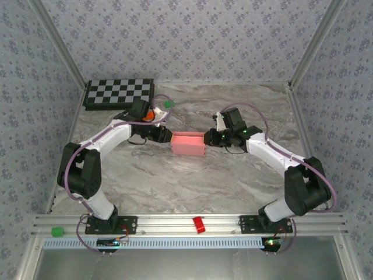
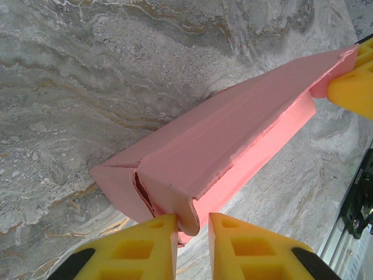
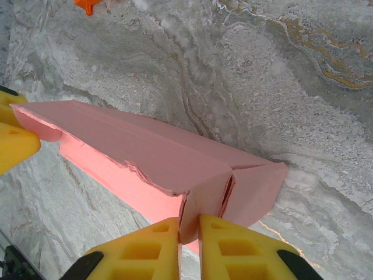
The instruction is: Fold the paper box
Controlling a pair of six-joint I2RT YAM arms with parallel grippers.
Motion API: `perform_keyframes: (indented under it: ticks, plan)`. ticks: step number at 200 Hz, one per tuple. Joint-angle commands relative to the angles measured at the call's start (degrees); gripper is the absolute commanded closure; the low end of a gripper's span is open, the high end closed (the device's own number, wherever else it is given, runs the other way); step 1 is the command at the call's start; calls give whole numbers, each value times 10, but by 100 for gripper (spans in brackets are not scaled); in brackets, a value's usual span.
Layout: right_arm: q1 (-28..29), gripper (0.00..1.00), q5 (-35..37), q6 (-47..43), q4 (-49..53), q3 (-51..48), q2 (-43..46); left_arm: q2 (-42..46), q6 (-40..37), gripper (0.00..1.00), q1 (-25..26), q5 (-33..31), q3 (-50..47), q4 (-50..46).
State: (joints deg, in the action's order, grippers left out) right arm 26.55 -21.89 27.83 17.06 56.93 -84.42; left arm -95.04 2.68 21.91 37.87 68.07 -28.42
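The pink paper box (image 1: 188,143) lies mid-table as a small rectangular box, its top open. My left gripper (image 1: 169,137) is at its left end and my right gripper (image 1: 208,140) at its right end. In the left wrist view the box (image 2: 233,140) runs away from the gripper (image 2: 193,217), which is nearly shut: a curled end flap sits between the fingers. In the right wrist view the gripper (image 3: 189,220) is still slightly open around the end flap of the box (image 3: 145,151).
A checkerboard (image 1: 118,93) lies at the back left, with a small orange piece (image 1: 150,116) and a green piece (image 1: 169,104) near it. A red block (image 1: 199,224) and a green block (image 1: 56,231) sit on the front rail. Patterned walls enclose the marble table (image 1: 233,175).
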Motion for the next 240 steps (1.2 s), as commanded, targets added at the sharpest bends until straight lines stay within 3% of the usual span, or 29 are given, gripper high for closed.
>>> perform_keyframes:
  ticks: [1, 65, 240]
  plan:
    - [1, 84, -2, -1, 4, 12, -3, -6, 1, 79, 7, 8, 3, 1]
    - [2, 85, 31, -15, 29, 1, -8, 5, -7, 79, 7, -9, 6, -9]
    - [9, 86, 40, -20, 38, -1, -16, 6, -9, 80, 15, -28, -20, -11]
